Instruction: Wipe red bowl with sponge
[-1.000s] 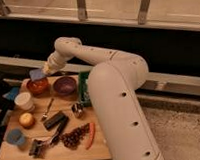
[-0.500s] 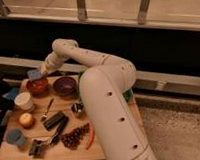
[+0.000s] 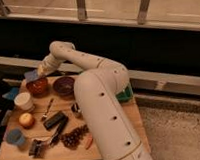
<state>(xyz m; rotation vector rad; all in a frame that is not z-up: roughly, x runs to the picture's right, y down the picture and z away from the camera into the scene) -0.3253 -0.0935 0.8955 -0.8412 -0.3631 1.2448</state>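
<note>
camera view: the white arm reaches to the back left corner of the wooden worktop [image 3: 57, 155], and its tool [image 3: 41, 70] hangs just above the far rim of the round red bowl [image 3: 38, 87]. a pale blue sponge block [image 3: 30, 75] sits at the tool's tip, off the worktop, so the tool looks clenched on it, though the grip itself is too dim to be sure of. the red bowl stands upright on the worktop. a dark purple bowl [image 3: 64, 87] is just beside it on the right and a white cup [image 3: 23, 101] is near its front left.

the sponge appears to be over the bowl's back left edge, not yet down inside, so the step in hand is likely bringing it into the hollow. to do that well, lower the sponge onto the inner wall with light downward pressure. then sweep round the curve in small arcs that stay inside the rim. too hard a sideways push could slide the bowl into the purple one or the cup, so press down more than across.
</note>
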